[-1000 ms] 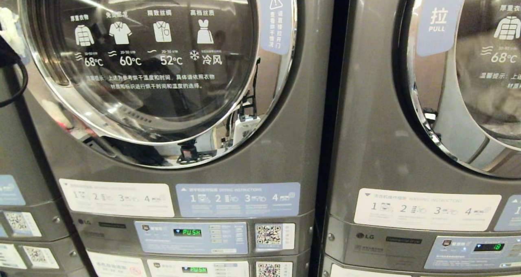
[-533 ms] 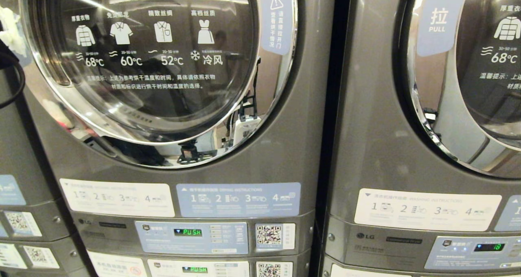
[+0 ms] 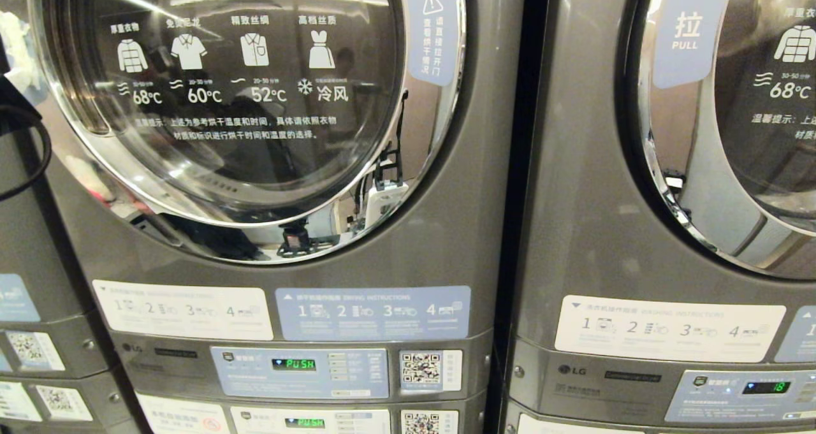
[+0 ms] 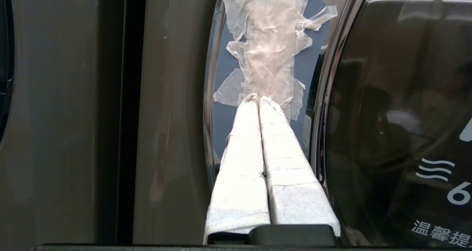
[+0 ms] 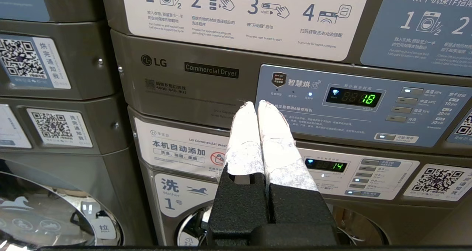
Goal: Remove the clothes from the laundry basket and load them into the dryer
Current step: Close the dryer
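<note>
The grey dryer [image 3: 446, 243] fills the head view, its round glass door [image 3: 242, 102] closed. My left gripper [image 4: 259, 98] is shut with nothing between its white-wrapped fingers. Its tips sit at the lower edge of a patch of white tape [image 4: 271, 52] on a blue label [image 4: 317, 63] on the door's chrome rim [image 4: 209, 96]. In the head view only the left arm [image 3: 9, 112] and its cable show at the far left edge. My right gripper [image 5: 256, 103] is shut and empty, low in front of the neighbouring machine's control panel [image 5: 354, 100]. Clothes and laundry basket are out of view.
A second dryer [image 3: 605, 198] stands to the right with a blue PULL label [image 3: 685, 32] on its door. Control panels [image 3: 299, 370] and instruction stickers [image 3: 373, 313] run below the doors. Washers [image 5: 173, 192] sit underneath.
At the head view's left edge, the left arm's black part and cable loop have dropped a little. Nothing else has moved.
</note>
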Tool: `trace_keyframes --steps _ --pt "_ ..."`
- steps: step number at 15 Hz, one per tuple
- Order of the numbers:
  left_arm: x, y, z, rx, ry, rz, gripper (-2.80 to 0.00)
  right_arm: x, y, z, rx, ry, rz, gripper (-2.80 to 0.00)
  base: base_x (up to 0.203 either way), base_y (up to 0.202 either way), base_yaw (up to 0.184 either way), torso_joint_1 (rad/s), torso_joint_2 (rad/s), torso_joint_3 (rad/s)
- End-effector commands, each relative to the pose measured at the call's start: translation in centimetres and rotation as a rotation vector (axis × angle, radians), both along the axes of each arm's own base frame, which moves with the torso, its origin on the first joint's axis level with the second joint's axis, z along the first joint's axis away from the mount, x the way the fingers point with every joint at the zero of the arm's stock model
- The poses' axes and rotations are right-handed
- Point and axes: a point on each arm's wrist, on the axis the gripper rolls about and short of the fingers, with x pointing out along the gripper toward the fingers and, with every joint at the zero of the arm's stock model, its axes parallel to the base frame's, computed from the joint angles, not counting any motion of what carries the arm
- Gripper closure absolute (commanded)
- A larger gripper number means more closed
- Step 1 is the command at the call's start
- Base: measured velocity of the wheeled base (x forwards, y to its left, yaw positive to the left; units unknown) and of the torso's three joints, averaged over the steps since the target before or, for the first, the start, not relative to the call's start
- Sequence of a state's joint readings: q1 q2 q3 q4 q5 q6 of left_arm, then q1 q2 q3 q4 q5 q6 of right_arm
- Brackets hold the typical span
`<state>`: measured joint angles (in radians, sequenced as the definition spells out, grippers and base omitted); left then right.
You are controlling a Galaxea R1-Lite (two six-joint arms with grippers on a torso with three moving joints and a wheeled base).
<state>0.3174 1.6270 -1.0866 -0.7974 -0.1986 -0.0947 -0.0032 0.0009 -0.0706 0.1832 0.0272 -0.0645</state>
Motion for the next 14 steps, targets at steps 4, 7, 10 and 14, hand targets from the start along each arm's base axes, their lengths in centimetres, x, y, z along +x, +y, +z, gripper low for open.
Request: trace_keyframes --steps 4,7,10,14 --pt "0.1 0.0 -0.1 0.0 -0.002 -0.006 0.0 0.0 0.0 0.0 0.005 0.0 0.0 0.0 0.0 0.0 0.0 0.0 0.0 0.0" --pt "0.3 0.0 -0.3 0.004 0.006 -0.029 0.0 0.0 0.0 0.0 0.005 0.0 0.0 0.0 0.0 0.0 0.0 0.0 0.0 0.0" --pt "0.6 0.1 -0.8 0.008 0.032 -0.057 0.0 0.0 0.0 0.0 0.005 0.0 0.0 0.0 0.0 0.0 0.0 0.0 0.0 0.0" --pt "1.5 0.4 -1.8 0.001 0.064 -0.074 0.0 0.0 0.0 0.0 0.006 0.0 0.0 0.0 0.0 0.0 0.0 0.0 0.0 0.0"
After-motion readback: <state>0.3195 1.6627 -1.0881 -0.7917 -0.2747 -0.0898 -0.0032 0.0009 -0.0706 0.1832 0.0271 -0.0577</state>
